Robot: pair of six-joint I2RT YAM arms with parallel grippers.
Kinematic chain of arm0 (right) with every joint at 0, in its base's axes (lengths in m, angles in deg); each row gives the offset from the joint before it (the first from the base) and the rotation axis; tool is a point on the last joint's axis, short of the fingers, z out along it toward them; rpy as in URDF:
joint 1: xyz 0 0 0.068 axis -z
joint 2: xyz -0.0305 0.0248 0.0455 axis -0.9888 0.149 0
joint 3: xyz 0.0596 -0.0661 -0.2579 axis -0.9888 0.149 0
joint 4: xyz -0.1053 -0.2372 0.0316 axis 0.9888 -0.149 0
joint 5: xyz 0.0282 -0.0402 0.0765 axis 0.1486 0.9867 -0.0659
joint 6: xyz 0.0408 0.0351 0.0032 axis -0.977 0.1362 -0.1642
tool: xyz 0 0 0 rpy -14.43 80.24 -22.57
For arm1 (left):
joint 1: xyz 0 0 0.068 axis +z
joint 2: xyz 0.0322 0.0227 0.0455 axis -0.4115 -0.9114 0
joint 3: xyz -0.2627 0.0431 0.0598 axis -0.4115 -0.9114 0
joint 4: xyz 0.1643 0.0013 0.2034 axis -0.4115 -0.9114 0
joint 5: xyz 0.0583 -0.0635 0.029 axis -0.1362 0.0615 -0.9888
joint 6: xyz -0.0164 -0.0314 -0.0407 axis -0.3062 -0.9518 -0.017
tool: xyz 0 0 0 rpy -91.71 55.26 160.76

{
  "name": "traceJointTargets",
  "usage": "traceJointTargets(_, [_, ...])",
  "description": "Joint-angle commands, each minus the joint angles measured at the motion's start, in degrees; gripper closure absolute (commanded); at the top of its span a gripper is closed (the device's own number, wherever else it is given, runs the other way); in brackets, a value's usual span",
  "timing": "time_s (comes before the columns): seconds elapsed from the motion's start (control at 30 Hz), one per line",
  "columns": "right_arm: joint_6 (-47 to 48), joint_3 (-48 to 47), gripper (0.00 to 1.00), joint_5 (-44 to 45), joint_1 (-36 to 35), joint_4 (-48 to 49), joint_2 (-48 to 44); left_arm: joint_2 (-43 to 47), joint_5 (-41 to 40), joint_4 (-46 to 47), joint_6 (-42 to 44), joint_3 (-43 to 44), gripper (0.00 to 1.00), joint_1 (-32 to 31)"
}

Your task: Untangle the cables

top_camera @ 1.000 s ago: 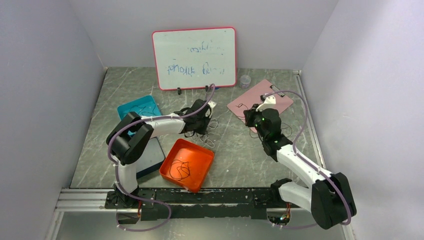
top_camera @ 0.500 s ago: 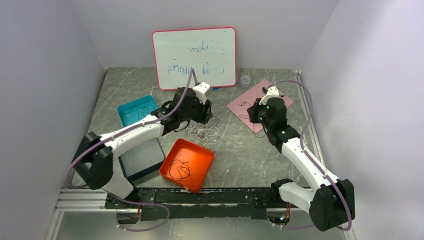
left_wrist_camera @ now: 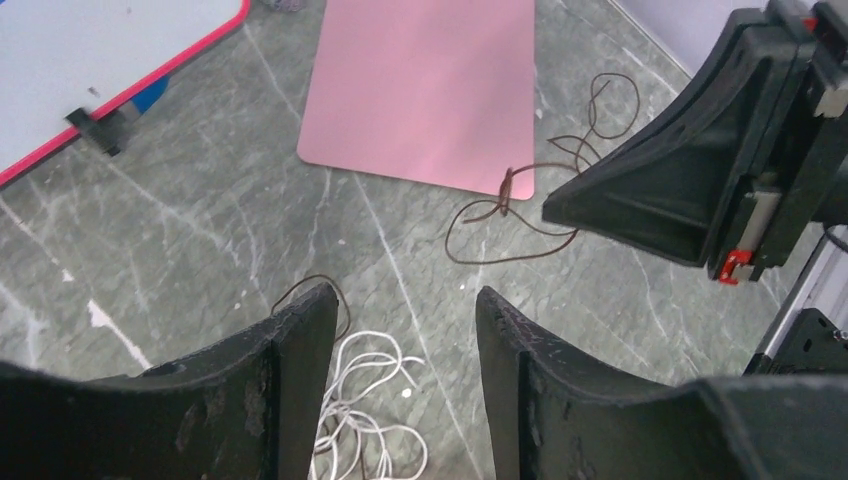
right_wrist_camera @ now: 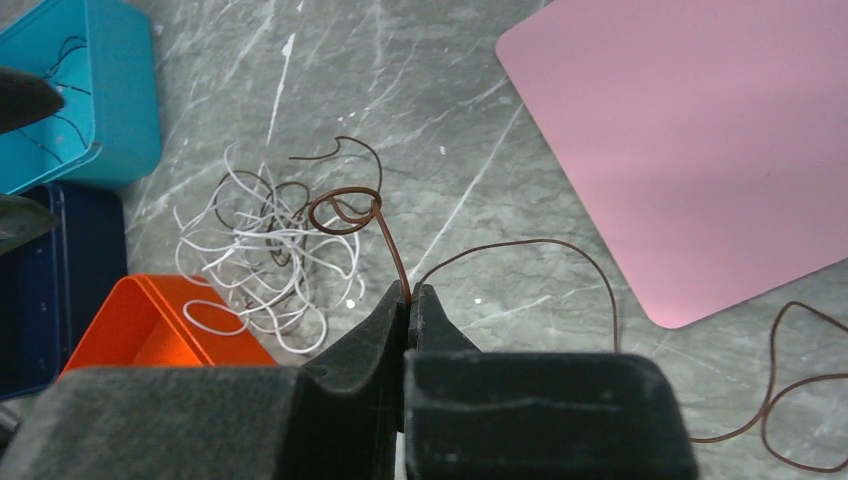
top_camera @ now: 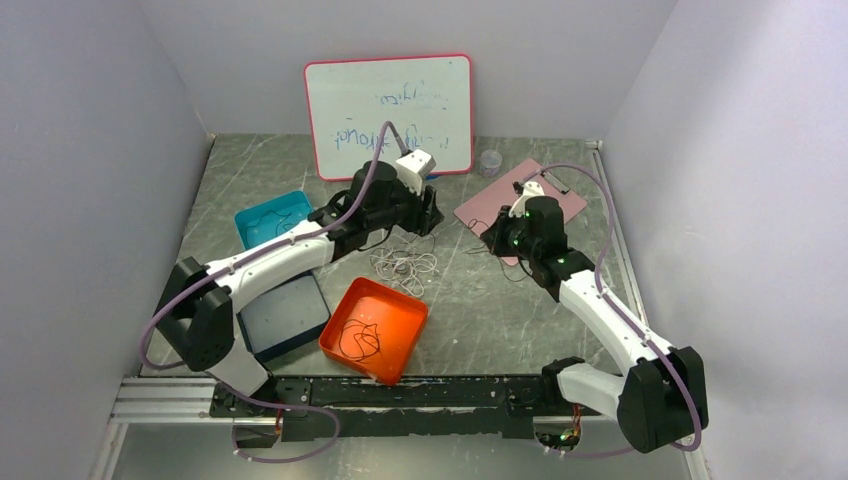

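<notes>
A tangle of white cables (top_camera: 405, 265) with a dark strand through it lies on the grey table; it also shows in the right wrist view (right_wrist_camera: 260, 265) and the left wrist view (left_wrist_camera: 365, 400). My right gripper (right_wrist_camera: 408, 290) is shut on a thin brown cable (right_wrist_camera: 350, 210) that curls up from its tips and trails off to the right. In the top view my right gripper (top_camera: 493, 235) sits at the pink mat's near corner. My left gripper (left_wrist_camera: 400, 295) is open and empty, held above the tangle's far edge (top_camera: 428, 212). The brown cable (left_wrist_camera: 500, 200) loops near the mat.
A pink mat (top_camera: 520, 205) lies at the back right, with a whiteboard (top_camera: 390, 115) and a small clear cup (top_camera: 490, 160) behind. A teal bin (top_camera: 243, 222), a dark blue tray (top_camera: 285, 315) and an orange bin (top_camera: 392, 293) holding a black cable (top_camera: 358, 338) stand at the left.
My left arm has stretched out and lifted its gripper from the tangle toward the back right. My right gripper, still shut on the brown cable, has shifted only slightly.
</notes>
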Motion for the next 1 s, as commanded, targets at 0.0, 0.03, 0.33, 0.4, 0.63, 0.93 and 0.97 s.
traceJointTargets(0.0, [-2.5, -1.43, 1.0, -2.03, -0.66, 0.0, 0.09, -2.17, 3.67, 3.39, -0.64, 3.81, 0.43, -1.81])
traceJointTargets(0.03, [-2.59, -1.46, 1.0, -2.34, -0.77, 0.19, 0.09, -2.61, 4.42, 3.91, -1.0, 4.07, 0.44, -2.0])
traceJointTargets(0.33, [-4.12, -1.02, 1.0, -5.62, -0.83, 2.49, -0.24, -6.33, 8.93, 7.71, -2.33, 5.03, 0.62, -3.57])
traceJointTargets(0.4, [-4.34, -1.05, 1.0, -6.38, -0.88, 2.9, -0.34, -6.96, 9.78, 8.23, -2.29, 4.99, 0.64, -3.76])
traceJointTargets(0.63, [-4.93, -1.02, 1.0, -7.57, -0.83, 3.57, -0.56, -8.58, 10.68, 8.82, -2.24, 5.78, 0.71, -3.87])
traceJointTargets(0.93, [-5.34, -1.28, 1.0, -8.36, -0.84, 3.66, -0.97, -10.06, 10.4, 9.06, -2.34, 6.35, 0.75, -3.88])
traceJointTargets(0.97, [-5.41, -1.28, 1.0, -8.51, -0.87, 3.73, -0.95, -10.11, 10.31, 9.01, -2.33, 6.42, 0.76, -3.87])
